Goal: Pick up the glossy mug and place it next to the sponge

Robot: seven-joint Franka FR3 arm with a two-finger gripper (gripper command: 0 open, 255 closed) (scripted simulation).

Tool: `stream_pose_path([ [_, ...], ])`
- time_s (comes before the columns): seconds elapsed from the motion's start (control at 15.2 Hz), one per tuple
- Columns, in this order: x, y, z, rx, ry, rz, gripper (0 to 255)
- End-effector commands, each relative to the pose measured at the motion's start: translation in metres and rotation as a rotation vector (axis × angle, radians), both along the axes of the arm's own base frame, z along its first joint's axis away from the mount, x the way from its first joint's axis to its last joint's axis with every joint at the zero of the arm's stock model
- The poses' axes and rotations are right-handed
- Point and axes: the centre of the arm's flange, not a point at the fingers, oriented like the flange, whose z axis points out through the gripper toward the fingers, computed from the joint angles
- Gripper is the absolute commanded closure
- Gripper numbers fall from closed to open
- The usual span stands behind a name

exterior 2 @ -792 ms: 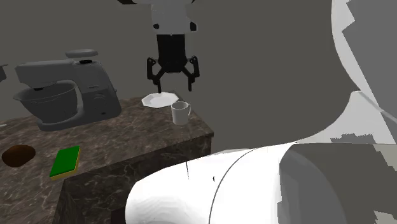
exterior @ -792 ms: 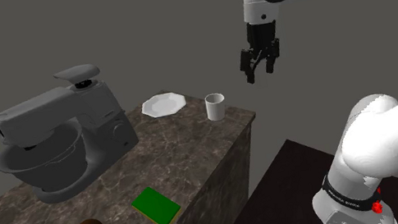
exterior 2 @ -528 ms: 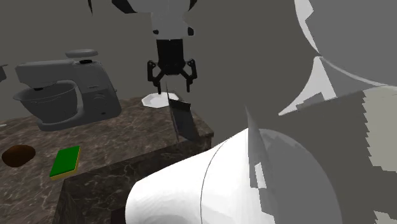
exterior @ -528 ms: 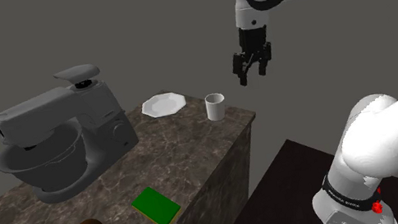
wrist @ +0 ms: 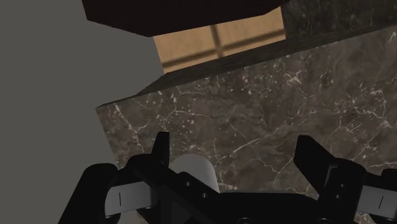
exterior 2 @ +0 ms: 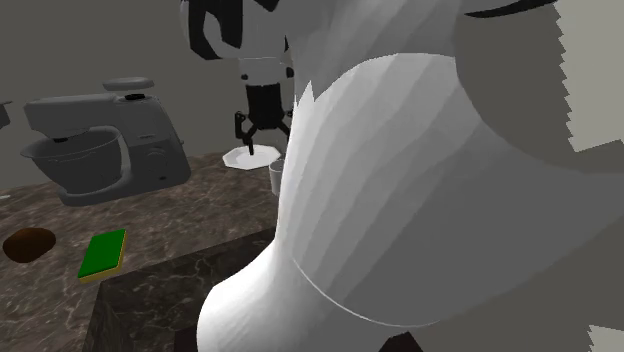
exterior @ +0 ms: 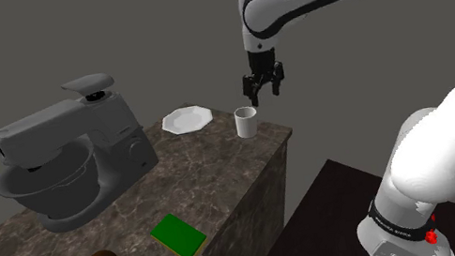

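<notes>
Dark marbled tabletop [exterior: 213, 167]. We note the white mug [exterior: 246, 121] near a corner, beside a plate [exterior: 186, 120], well apart from the green sponge [exterior: 178, 236]. Jaws hang above it, spread, empty. Second exterior view: arm [exterior 2: 380, 180] hides most of the mug.

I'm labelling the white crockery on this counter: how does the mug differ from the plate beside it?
The mug is a tall upright cylinder, open on top; the plate lies flat and low with a faceted rim. The mug stands near a corner of the counter, nearly under the open gripper; the plate sits to its left in the shoulder view. Both are plain white and rest on that dark marbled counter.
</notes>
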Motion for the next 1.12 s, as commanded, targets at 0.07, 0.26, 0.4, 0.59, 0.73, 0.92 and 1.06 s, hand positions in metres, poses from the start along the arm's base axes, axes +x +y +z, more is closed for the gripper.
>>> stream_pose_path([
  [0.07, 0.036, -0.002, -0.024, -0.01, 0.004, -0.004, 0],
  [0.26, 0.07, -0.005, -0.045, -0.02, 0.008, -0.008, 0],
  [0.4, 0.093, -0.007, -0.059, -0.027, 0.011, -0.011, 0],
  [0.59, 0.127, -0.011, -0.081, -0.037, 0.015, -0.015, 0],
  [0.73, 0.146, -0.013, -0.093, -0.043, 0.018, -0.018, 0],
  [0.92, 0.145, -0.014, -0.109, -0.043, 0.018, -0.018, 0],
  [1.06, 0.144, -0.015, -0.12, -0.043, 0.018, -0.018, 0],
])
